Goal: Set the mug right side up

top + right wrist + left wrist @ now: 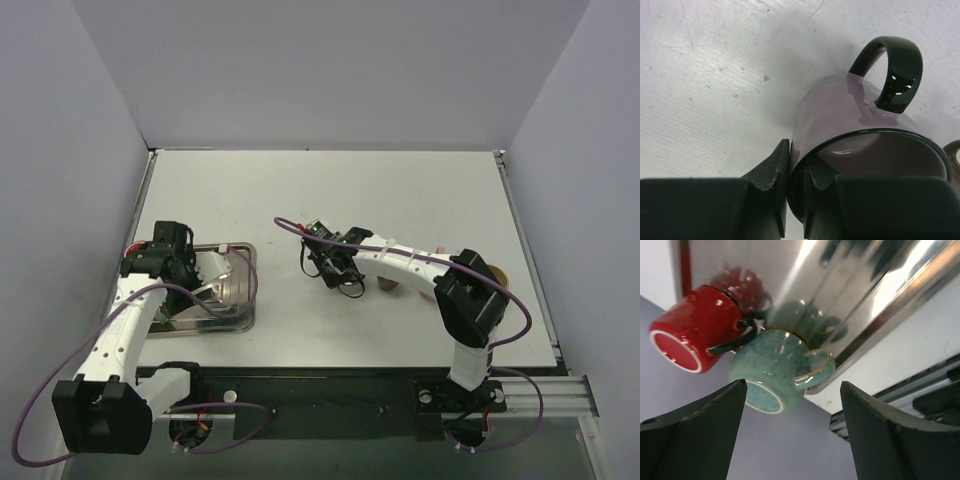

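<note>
White table (400,200), metal tray (215,327), purple mug (840,115), tan cup (499,274)

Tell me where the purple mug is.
In the right wrist view the purple mug is right of centre, upright over the table, its rim pinched by the right gripper.

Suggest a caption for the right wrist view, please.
Right gripper pinching the rim of a lilac ceramic mug with a black handle.

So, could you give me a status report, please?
Right gripper shut on mauve ceramic mug rim, opening facing wrist camera. Left gripper open over steel tray. Tan object beside mug.
</note>
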You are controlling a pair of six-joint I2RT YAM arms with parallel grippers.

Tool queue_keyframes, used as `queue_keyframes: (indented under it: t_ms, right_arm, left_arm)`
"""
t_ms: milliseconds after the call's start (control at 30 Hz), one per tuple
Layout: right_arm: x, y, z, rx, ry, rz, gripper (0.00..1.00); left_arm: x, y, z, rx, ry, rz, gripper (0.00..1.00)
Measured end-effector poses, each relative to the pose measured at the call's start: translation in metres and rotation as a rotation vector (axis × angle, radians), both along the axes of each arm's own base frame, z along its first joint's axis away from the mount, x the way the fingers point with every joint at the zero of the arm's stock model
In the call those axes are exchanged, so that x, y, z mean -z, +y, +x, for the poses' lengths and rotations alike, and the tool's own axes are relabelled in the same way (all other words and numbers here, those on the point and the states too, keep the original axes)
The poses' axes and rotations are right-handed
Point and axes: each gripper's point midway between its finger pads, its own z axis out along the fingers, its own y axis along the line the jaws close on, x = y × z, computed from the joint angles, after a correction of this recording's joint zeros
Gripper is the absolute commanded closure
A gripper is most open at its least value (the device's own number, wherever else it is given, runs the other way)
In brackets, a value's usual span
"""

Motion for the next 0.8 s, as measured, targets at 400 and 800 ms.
queue_keyframes:
  t_ms: [400, 800]
  right_arm:
    - [0.0, -0.003, 0.018, 0.043, -0.035, 0.035, 0.43]
    - [-0.042, 0.002, 0.016, 0.032, -0.099, 0.12, 0.4]
  left_arm:
    - [0.058, 0.045, -0.049, 0.432, 0.206, 0.252, 0.14]
    - [0.086, 0.069, -0.041, 0.598, 0.257, 0.318, 0.28]
